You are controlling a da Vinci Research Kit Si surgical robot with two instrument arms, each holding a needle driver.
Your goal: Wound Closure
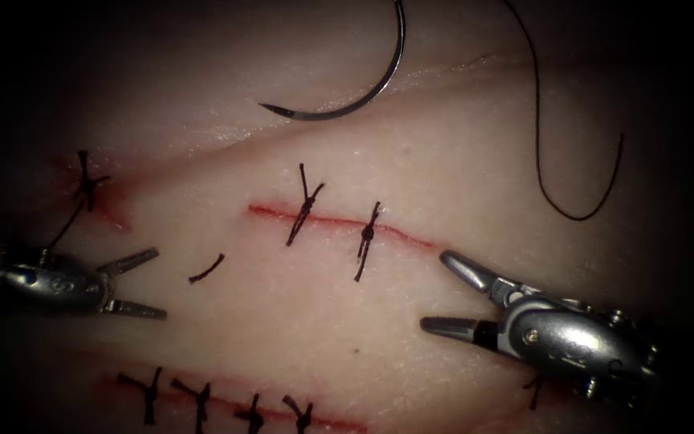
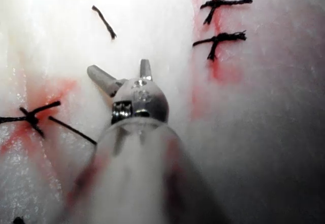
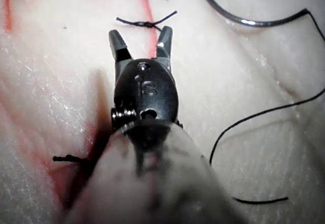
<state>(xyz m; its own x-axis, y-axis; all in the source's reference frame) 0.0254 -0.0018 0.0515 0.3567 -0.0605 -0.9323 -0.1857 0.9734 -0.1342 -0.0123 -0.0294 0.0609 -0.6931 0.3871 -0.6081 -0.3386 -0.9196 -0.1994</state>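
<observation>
Tissue [image 1: 443, 161] carries the central cut [image 1: 339, 221], two knotted stitches across it, its right end unstitched. Needle [image 1: 363, 96] lies free above, thread [image 1: 560, 161] trailing right. Left tool [image 1: 134, 285] and right tool [image 1: 451, 293] both gape, holding nothing.

Tissue [image 1: 443, 145] pale pink-cream, faint glossy speckle. Cut [image 1: 339, 221] thin red line across it; red fluid [image 1: 110, 201] smeared pinkish-red left of cut. Stitches [image 1: 367, 235] across cut black — knotted, frayed ends. Cut end of thread [image 1: 206, 269] black, below-left of cut. Needle [image 1: 363, 88] dark steel-grey with bright glint, above cut. Thread [image 1: 560, 197] thin black, up-right of cut. Left tool [image 1: 134, 285] and right tool [image 1: 447, 293] — polished silver-grey metal, darker jaws.
</observation>
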